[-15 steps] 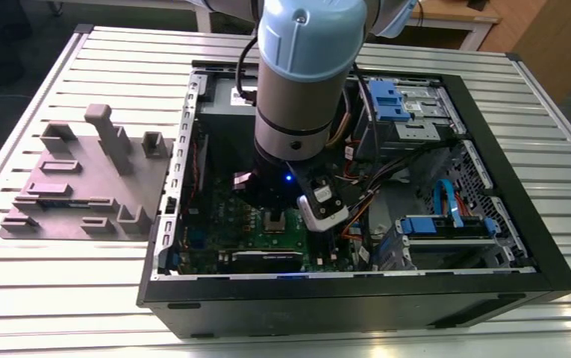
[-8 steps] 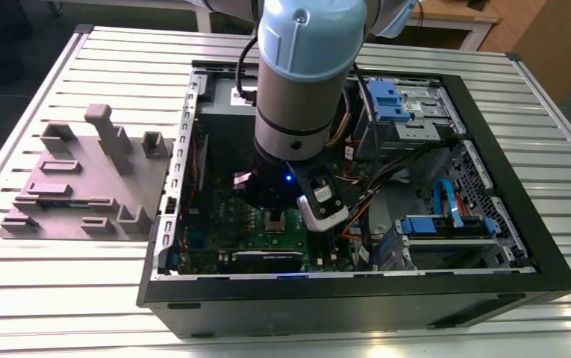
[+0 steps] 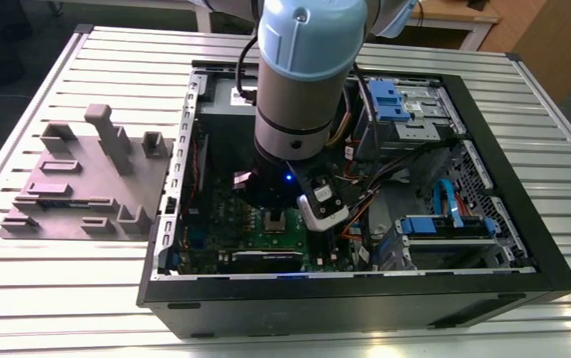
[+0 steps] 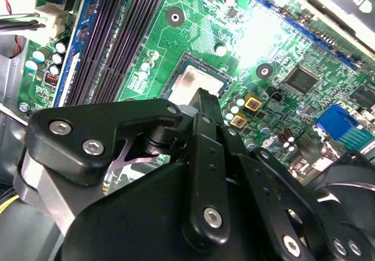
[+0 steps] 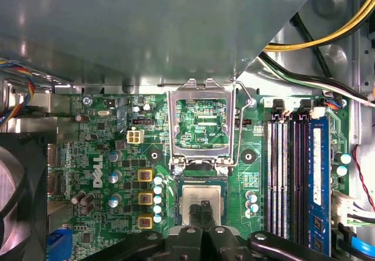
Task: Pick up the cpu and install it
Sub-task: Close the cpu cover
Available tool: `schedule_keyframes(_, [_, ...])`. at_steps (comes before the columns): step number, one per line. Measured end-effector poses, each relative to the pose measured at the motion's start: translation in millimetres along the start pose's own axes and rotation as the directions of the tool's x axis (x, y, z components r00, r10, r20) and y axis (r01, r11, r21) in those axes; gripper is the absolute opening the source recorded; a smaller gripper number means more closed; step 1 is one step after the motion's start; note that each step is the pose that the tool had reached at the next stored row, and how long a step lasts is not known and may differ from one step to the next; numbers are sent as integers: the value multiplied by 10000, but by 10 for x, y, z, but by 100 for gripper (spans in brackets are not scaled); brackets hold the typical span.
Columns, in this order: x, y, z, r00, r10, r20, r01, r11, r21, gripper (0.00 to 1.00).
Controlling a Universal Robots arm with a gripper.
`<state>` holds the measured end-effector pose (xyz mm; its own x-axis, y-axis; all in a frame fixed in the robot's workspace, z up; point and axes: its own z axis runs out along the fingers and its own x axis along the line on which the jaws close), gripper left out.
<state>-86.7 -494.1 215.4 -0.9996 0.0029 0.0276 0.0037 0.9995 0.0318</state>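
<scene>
Green motherboard (image 5: 105, 173) with white maker's logo; tool (image 5: 203, 209) pinched shut over seated cpu (image 5: 202, 197), socket frame (image 5: 201, 126) raised.

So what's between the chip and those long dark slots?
In the first wrist view, a few small round capacitors stand between the cpu and the slots.

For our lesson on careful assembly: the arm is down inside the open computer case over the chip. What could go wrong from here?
1. The tool sits right at the chip in its socket; a skewed seat might damage it.
2. The socket frame stands raised beside the chip; the arm might knock it.
3. Loose cables lie near the arm and might snag.
</scene>
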Motion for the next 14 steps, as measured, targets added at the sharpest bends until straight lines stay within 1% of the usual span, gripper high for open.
schedule_keyframes(1, [1,1,-26,10000,0,7,0,10000,-1,10])
schedule_keyframes(3, [4,4,-109,10000,0,19,0,10000,-2,10])
schedule_keyframes(14, [17,19,-606,10000,-1,30,1,10000,0,10])
